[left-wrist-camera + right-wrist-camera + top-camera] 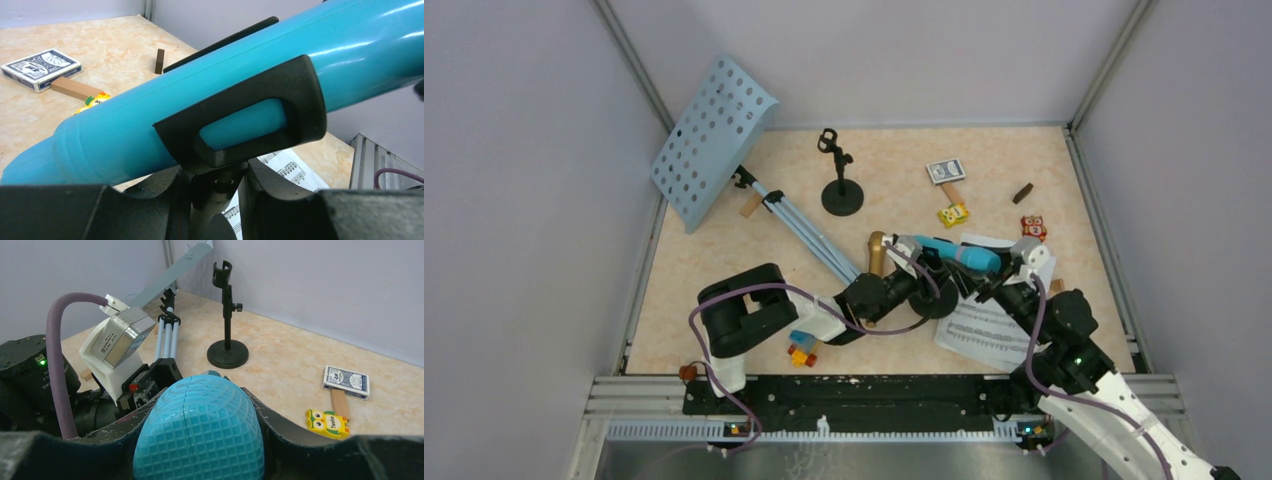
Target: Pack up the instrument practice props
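left arm is stretching rightward, right arm is leaning leftward; left gripper [927, 286] and right gripper [992, 270] are clamping, jaws partly open.

Top external view high above the blue microphone [954, 254] from the near side, looking down on the whole worktop [714, 250], left wrist view close beside it, right wrist view close behind its head, all three sharing the card deck [945, 169] beyond it.

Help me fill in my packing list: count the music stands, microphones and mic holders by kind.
Music stand: 1
Microphones: 2 (blue microphone, gold microphone)
Mic holders: 2 (upright holder, holder carrying the blue microphone)
Total: 5
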Controlling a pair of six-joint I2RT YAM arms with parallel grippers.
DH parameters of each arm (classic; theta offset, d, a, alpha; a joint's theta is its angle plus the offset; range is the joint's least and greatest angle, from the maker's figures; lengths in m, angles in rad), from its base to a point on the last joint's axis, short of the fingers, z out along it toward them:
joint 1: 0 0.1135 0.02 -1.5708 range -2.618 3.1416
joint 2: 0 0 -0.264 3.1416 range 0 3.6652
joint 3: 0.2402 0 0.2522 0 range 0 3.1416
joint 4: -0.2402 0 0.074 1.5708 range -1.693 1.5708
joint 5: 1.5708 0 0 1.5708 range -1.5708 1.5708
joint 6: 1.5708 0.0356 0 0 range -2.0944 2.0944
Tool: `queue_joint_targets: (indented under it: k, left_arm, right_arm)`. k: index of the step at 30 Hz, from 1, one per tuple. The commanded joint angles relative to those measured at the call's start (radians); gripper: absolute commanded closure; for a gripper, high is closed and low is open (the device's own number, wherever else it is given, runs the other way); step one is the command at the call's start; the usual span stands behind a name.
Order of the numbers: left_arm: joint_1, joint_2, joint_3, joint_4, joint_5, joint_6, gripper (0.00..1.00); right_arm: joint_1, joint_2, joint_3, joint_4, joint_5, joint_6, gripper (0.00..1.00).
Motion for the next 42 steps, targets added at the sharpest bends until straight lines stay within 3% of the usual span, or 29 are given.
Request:
queue_joint_targets:
  k: [1, 12, 22, 26, 30, 36, 42]
  left_arm:
    - [0.049, 0.036, -0.016, -0.021, -0.151, -0.033, 1.00]
    - [0.049, 0.043, -0.022, -0.056, -0.173, -0.023, 1.00]
    - [0.050, 0.027, 0.016, -0.104, -0.135, 0.018, 1.00]
    - [0.077, 0.026, 0.124, -0.165, -0.125, 0.090, 1.00]
    - [0.181, 0.045, 0.230, -0.214, -0.057, 0.120, 1.00]
    - [0.355, 0.163, 0.431, -0.243, 0.086, 0.140, 1.00]
    - [0.448, 0.334, 0.684, -0.279, 0.150, 0.236, 1.00]
  right_arm:
    - [0.010, -0.061, 0.198, 0.308, 0.003, 0.040, 1.00]
    - [0.010, -0.058, 0.358, 0.199, -0.007, 0.033, 1.00]
    - [0.010, -0.047, 0.599, -0.164, 0.050, -0.042, 1.00]
    - [0.009, -0.037, 0.660, -0.314, 0.153, -0.078, 1.00]
    - [0.010, -0.028, 0.673, -0.398, 0.186, -0.075, 1.00]
    - [0.010, -0.049, 0.583, -0.402, 0.209, -0.032, 1.00]
    - [0.010, -0.051, 0.487, -0.366, 0.206, 0.016, 1.00]
